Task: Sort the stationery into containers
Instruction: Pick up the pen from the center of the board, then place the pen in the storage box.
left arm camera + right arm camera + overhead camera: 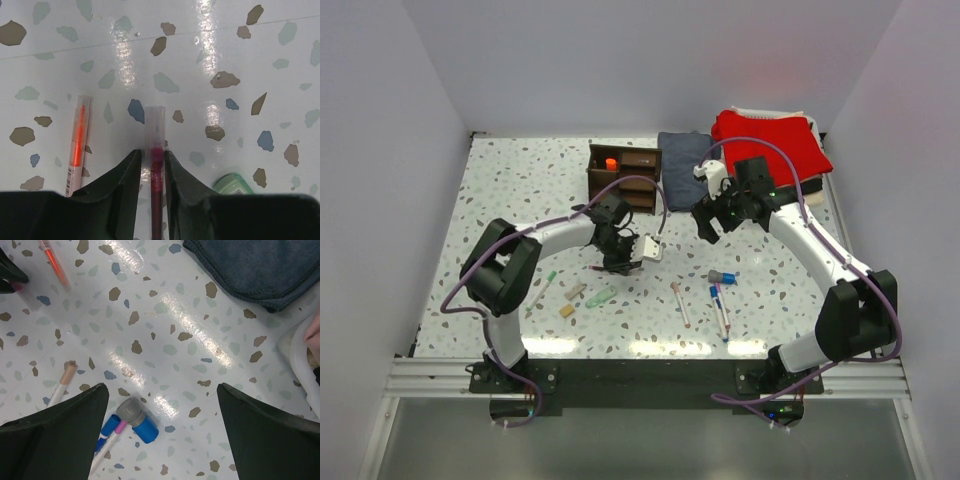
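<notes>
Terrazzo tabletop (520, 200) holds a wooden organizer (625, 175). Before it, the left gripper (152, 154) straddles a dark-red pen (154, 125); the right gripper (162, 387) gapes wide.

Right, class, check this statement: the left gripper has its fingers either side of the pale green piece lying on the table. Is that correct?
Not quite. The left gripper has its fingers either side of the red pen lying on the table; the pale green piece lies outside them. The left wrist view shows it.
</notes>
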`<state>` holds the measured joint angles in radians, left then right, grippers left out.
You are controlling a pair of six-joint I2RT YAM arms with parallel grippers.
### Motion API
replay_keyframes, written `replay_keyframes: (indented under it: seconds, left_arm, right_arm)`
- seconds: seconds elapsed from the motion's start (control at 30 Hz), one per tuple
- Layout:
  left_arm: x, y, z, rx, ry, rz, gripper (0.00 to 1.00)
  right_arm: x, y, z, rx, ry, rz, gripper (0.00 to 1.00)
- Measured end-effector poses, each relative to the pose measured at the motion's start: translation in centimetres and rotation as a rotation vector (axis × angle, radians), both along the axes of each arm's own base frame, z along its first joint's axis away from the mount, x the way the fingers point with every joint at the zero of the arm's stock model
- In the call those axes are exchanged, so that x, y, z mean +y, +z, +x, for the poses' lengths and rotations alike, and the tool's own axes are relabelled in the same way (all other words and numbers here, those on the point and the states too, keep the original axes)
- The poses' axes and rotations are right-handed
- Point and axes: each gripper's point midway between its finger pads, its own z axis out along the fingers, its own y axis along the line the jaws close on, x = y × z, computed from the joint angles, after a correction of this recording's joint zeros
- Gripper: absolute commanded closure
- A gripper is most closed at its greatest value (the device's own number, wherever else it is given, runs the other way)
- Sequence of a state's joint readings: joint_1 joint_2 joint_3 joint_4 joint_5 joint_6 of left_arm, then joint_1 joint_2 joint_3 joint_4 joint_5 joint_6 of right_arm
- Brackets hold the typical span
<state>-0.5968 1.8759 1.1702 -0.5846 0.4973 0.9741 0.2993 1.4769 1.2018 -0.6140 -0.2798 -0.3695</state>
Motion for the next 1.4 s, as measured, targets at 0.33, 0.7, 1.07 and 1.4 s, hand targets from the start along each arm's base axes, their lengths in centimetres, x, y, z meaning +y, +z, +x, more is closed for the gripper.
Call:
replay_keyframes:
  seconds: [0.33,0.7,1.07,1.4]
  left_arm:
    - [-0.4,0.2,0.1,0.03,0.016,-0.007,1.0]
    - [-1.1,9.8,1.0,0.151,-0.029,-0.176,1.0]
    - [2.5,28.3,16.9,-0.143,0.214,-0.933,1.0]
    - [2.1,27.1,23.9,-0.029,0.266,-1.147,1.0]
  right_arm:
    - [0.0,0.0,0.0,-0.003,0.005,-0.003,0.12]
    - [0.0,0.0,0.1,0.002,0.004,-0.005,0.12]
    - [0.6,0.9,2.3,-0.019,-0.015,0.007,0.12]
    - [0.1,1.1,3.1,-0.036,-0.043,-0.022,0.12]
